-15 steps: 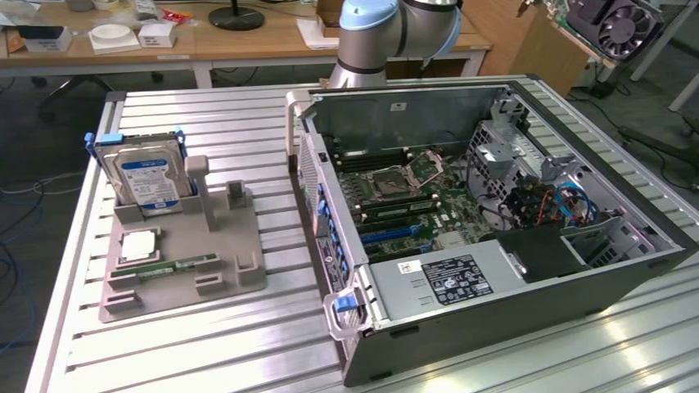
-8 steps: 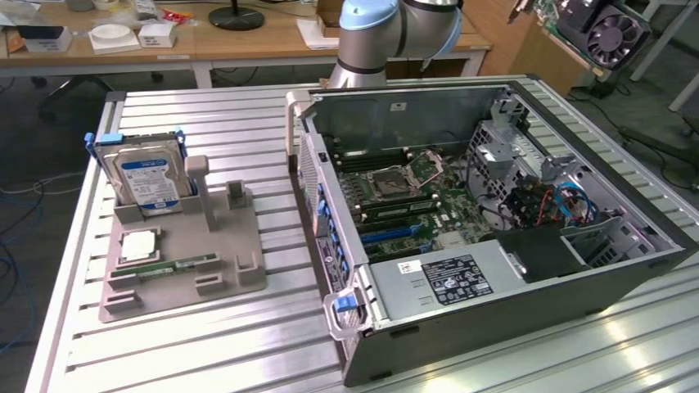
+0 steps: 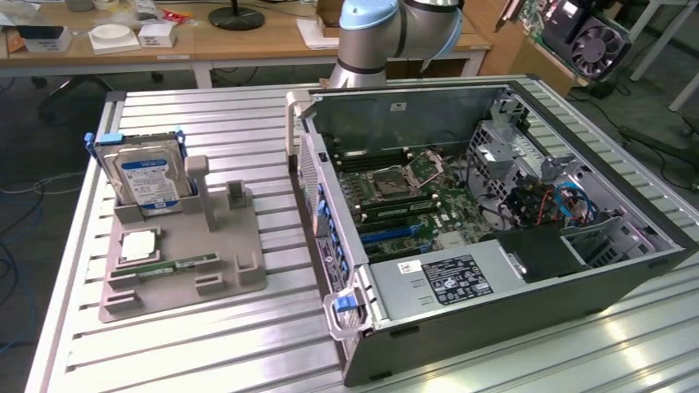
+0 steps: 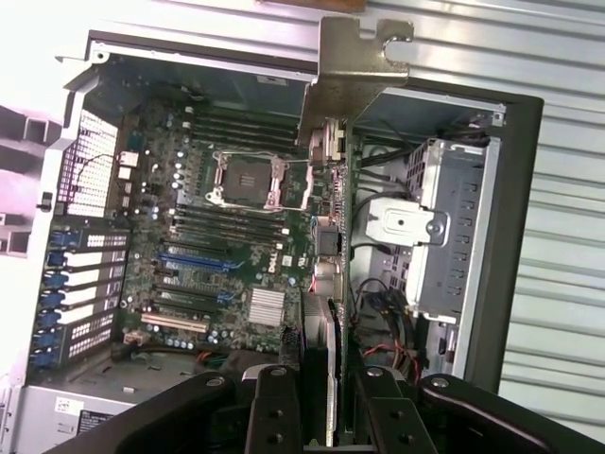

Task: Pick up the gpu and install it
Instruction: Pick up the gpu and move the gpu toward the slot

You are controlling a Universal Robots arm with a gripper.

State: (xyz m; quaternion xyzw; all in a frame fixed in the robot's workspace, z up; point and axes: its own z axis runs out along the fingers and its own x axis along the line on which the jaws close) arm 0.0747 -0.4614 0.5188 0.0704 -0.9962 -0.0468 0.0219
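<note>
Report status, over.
Gripper shut on graphics card. Card above open computer case, not yet seated. No obstruction seen over the motherboard.

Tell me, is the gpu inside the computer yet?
Not yet: out. The gripper holds the gpu edge-on above the open computer case, clear of the motherboard.

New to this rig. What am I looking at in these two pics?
One Universal Robots arm stands at the far edge of a slatted metal table. The exterior view comes from a camera off the arm; the wrist view from one on the wrist, looking past the gripper. On the table lie an open computer case, motherboard exposed, and a grey holder carrying a hard drive, a CPU and a RAM stick. The gripper is shut on the gpu, seen edge-on above the case.
</note>
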